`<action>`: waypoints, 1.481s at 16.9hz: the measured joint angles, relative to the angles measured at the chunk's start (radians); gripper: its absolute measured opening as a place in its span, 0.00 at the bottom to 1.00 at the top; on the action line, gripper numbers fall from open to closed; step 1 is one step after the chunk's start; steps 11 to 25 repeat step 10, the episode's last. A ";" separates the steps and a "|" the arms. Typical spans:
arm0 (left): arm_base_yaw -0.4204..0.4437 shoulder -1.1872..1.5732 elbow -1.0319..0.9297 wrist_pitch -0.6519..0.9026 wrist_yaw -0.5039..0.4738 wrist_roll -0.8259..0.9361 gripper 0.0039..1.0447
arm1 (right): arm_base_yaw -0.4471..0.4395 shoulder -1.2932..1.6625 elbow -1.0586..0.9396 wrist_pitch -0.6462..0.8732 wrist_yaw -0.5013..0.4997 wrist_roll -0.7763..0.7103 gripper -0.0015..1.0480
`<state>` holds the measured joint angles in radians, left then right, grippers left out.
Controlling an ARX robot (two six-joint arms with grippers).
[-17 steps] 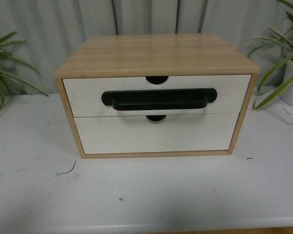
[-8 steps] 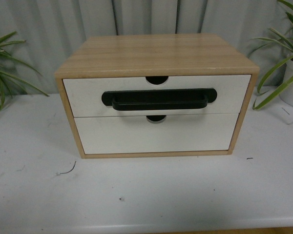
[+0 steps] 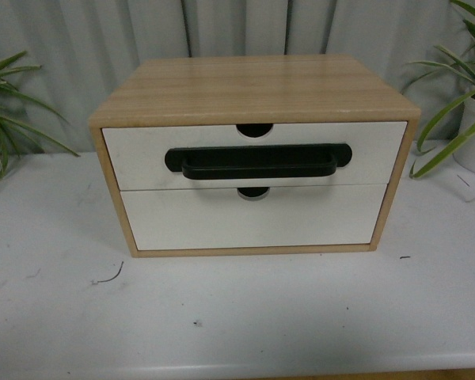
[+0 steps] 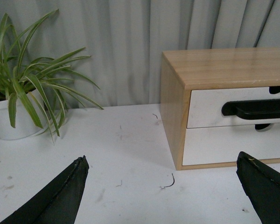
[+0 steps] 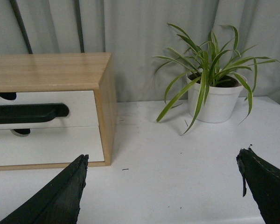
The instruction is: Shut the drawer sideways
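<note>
Drawer [image 3: 142, 154] with black handle [image 3: 257, 162] sits flush in wooden cabinet [image 3: 253, 87] on table [image 3: 245, 317]; left hand [image 4: 163, 186] spread wide, empty | right hand [image 5: 161, 186] likewise, both clear of cabinet

Soft, even light falls from overhead, rather dim and greyish. The cabinet [image 3: 253, 150] throws only a faint shadow on the bench [image 3: 237, 317]. Everything is mildly soft, without glare.

White drawer [image 3: 142, 154] — black handle [image 3: 257, 161] — light-wood cabinet [image 3: 253, 87].
</note>
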<state>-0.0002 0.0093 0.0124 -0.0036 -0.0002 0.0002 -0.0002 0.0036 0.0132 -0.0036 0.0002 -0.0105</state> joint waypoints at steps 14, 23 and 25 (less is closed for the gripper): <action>0.000 0.000 0.000 0.000 0.000 0.000 0.94 | 0.000 0.000 0.000 0.000 0.000 0.000 0.94; 0.000 0.000 0.000 0.000 0.000 0.000 0.94 | 0.000 0.000 0.000 0.000 0.000 0.000 0.94; 0.000 0.000 0.000 0.000 0.000 0.000 0.94 | 0.000 0.000 0.000 0.000 0.000 0.000 0.94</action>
